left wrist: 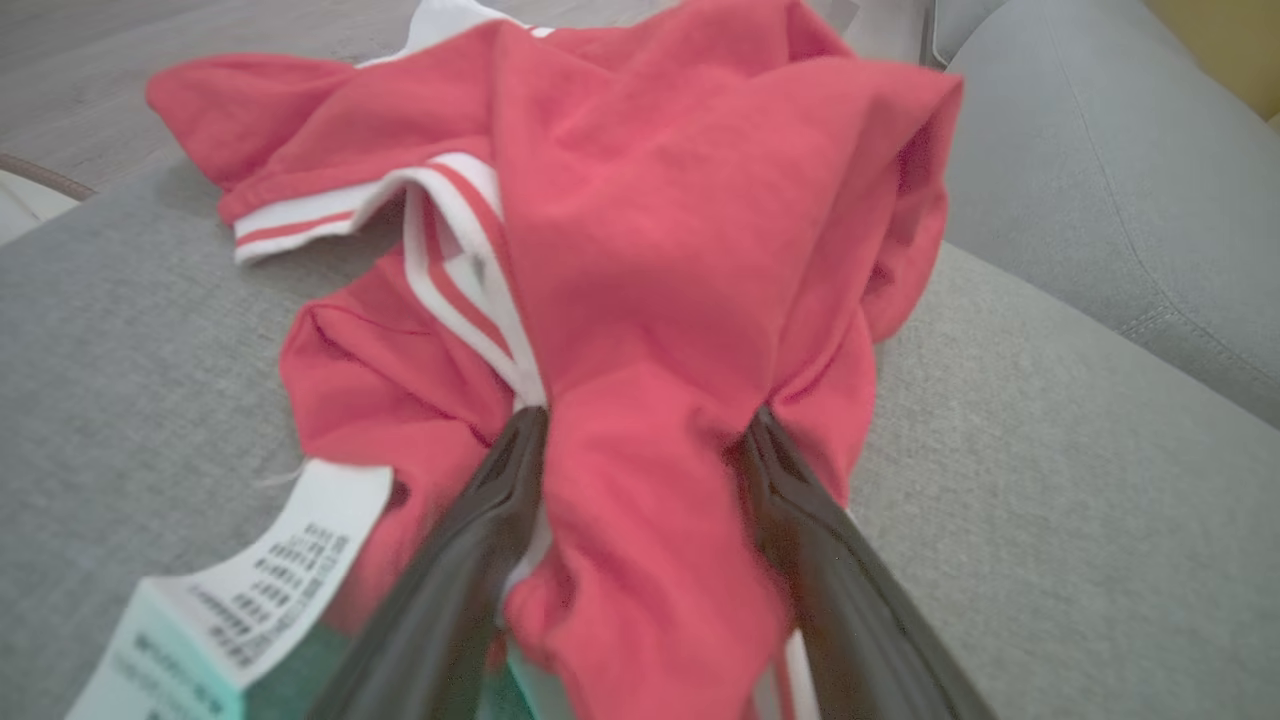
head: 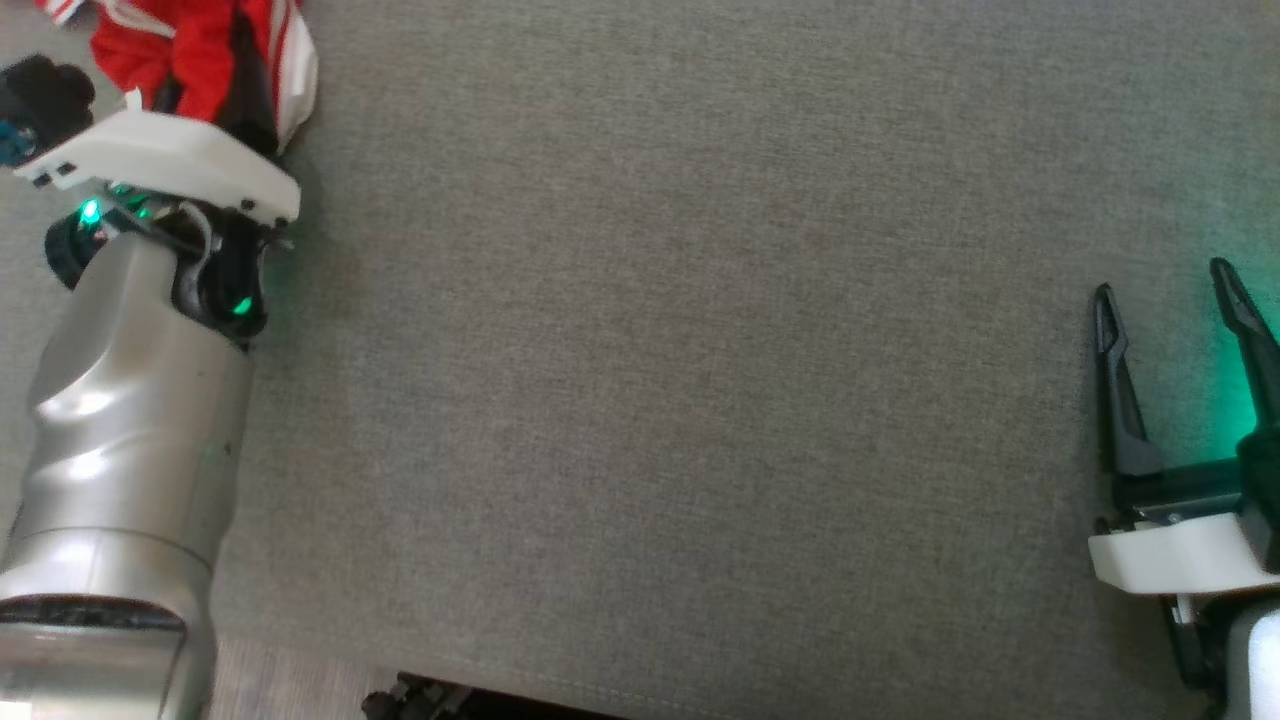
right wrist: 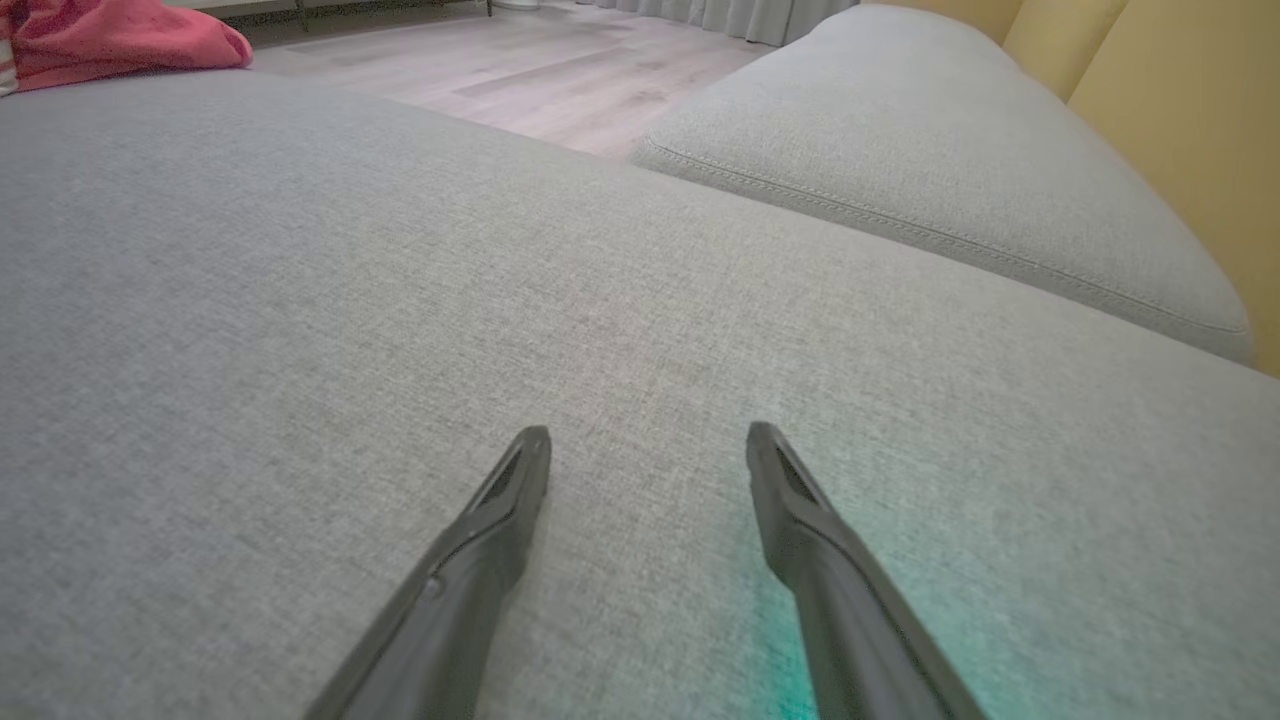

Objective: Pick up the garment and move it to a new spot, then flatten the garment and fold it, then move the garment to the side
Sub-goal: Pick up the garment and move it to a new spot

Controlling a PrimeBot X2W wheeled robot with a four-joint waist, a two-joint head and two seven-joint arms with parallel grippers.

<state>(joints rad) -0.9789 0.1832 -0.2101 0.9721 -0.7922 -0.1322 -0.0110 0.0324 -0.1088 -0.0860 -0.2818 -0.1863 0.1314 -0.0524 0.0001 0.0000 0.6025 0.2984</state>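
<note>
A: where's the garment point(left wrist: 680, 220) at?
B: heaped right between the left gripper's point(left wrist: 645, 432) spread-open fingers. Soft, light, floppy, so I'd pinch that thick middle fold. Right gripper point(right wrist: 648, 432) gapes too, well apart, over the cushion point(right wrist: 300, 300).

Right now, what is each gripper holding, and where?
Nothing clamped: left gripper stands open around a bunched fold of the red garment; right gripper open, empty.
</note>
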